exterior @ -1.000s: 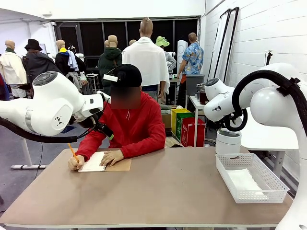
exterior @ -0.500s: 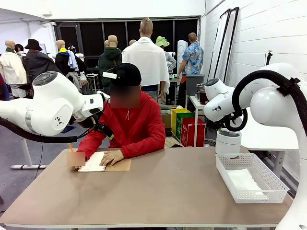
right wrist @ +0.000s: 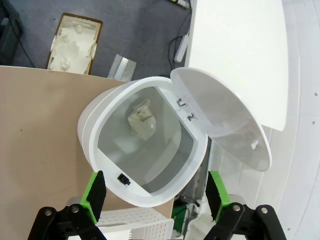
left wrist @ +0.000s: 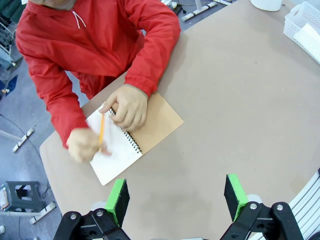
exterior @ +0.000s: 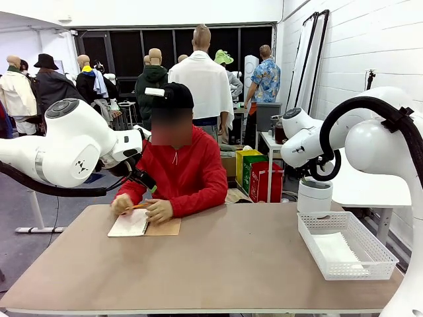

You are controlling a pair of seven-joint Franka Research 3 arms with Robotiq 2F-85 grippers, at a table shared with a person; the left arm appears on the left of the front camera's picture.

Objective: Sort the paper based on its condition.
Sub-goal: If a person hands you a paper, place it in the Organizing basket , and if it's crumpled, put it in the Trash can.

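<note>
A smooth white sheet of paper (exterior: 334,249) lies in the white mesh tray (exterior: 370,247) at the table's right. A crumpled wad of paper (right wrist: 141,120) rests inside the white bin (right wrist: 107,165), whose lid stands up. My right gripper (right wrist: 155,195) hangs open right above that bin, holding nothing. My left gripper (left wrist: 176,197) is open and empty above the table, near the spiral notebook (left wrist: 122,150). The person in the red jacket keeps one hand (left wrist: 127,105) on the notebook's white page and holds a pencil (left wrist: 101,132) in the other.
The bin (exterior: 314,196) stands at the table's far right corner, just behind the tray. The notebook's brown cover (exterior: 165,228) lies folded open to the right of the white page. A white side table (right wrist: 240,55) is beyond the bin, off the table edge.
The person's pencil hand has moved from the notebook's left edge up toward their other hand. Neither arm has moved.
</note>
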